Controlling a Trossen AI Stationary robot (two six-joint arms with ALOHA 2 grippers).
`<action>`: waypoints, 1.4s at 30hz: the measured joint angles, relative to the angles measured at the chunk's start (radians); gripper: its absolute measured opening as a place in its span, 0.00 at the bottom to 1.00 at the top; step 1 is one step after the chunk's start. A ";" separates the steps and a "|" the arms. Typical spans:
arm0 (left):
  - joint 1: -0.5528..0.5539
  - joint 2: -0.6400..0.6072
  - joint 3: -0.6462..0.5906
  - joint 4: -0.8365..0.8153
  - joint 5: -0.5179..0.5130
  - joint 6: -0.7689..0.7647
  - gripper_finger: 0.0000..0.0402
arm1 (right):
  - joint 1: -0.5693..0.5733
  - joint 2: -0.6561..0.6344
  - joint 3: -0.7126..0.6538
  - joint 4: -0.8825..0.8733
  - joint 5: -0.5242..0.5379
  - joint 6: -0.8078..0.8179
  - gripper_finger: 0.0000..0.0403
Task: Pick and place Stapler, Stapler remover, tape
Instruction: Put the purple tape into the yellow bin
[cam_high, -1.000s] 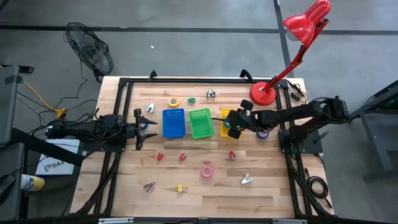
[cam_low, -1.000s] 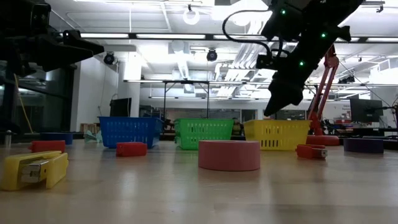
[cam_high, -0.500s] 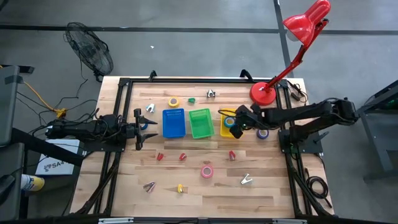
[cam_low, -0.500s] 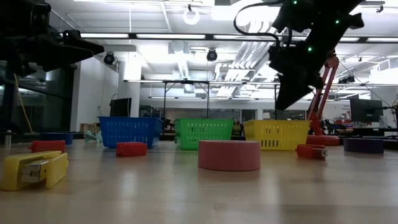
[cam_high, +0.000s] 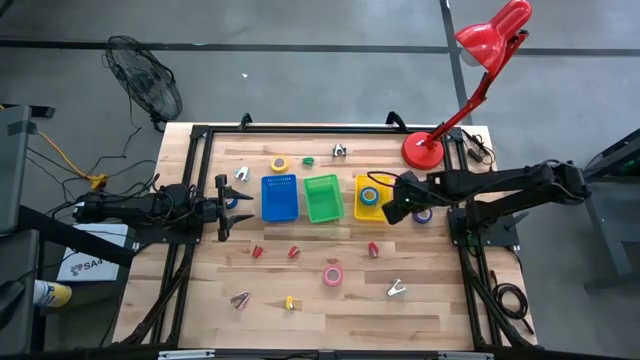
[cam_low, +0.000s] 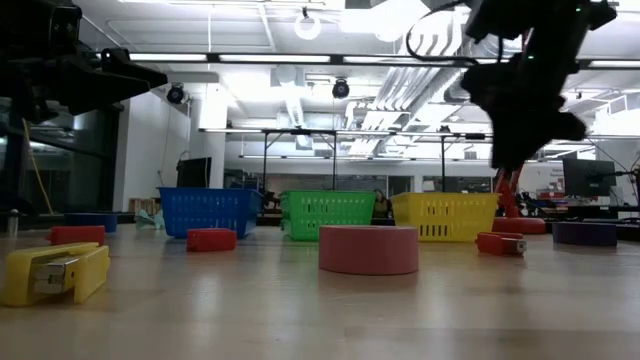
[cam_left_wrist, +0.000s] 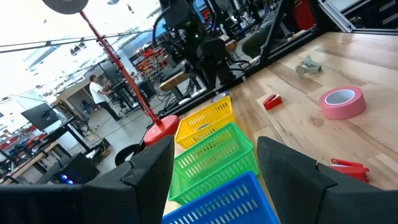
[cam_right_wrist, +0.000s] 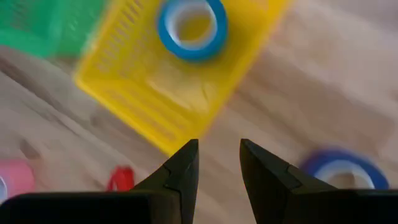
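A blue tape roll (cam_high: 370, 196) lies inside the yellow bin (cam_high: 360, 211), seen also as the blue roll (cam_right_wrist: 191, 28) in the right wrist view. My right gripper (cam_high: 395, 207) hangs open and empty just off the bin's right side, pointing steeply down. A purple tape roll (cam_high: 423, 214) lies flat on the table beside it. A pink roll (cam_high: 332, 275) and a yellow roll (cam_high: 279, 164) lie flat on the table. Red staplers (cam_high: 373, 249) and staple removers (cam_high: 397, 290) lie scattered on the table. My left gripper (cam_high: 222, 208) waits open at the left edge.
A blue bin (cam_high: 280, 197) and a green bin (cam_high: 322, 197) stand in a row left of the yellow one. A red desk lamp (cam_high: 425, 150) stands at the far right corner. A yellow stapler (cam_high: 289, 302) lies near the front edge. Bare wood runs along the front.
My right gripper has drawn back from over the yellow bin toward the table's right edge, risen a little and rolled about its own axis. The blue tape roll in the bin, covered before by the gripper, now shows.
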 joint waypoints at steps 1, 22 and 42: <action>0.000 0.000 0.000 0.000 0.000 0.000 0.56 | 0.000 -0.004 0.000 -0.037 -0.020 0.026 0.27; 0.000 0.000 0.000 0.000 0.000 0.000 0.56 | -0.037 0.047 -0.046 -0.280 -0.082 0.250 0.27; 0.000 0.000 0.000 0.000 0.000 0.000 0.56 | -0.097 0.060 -0.147 -0.120 -0.061 0.091 0.27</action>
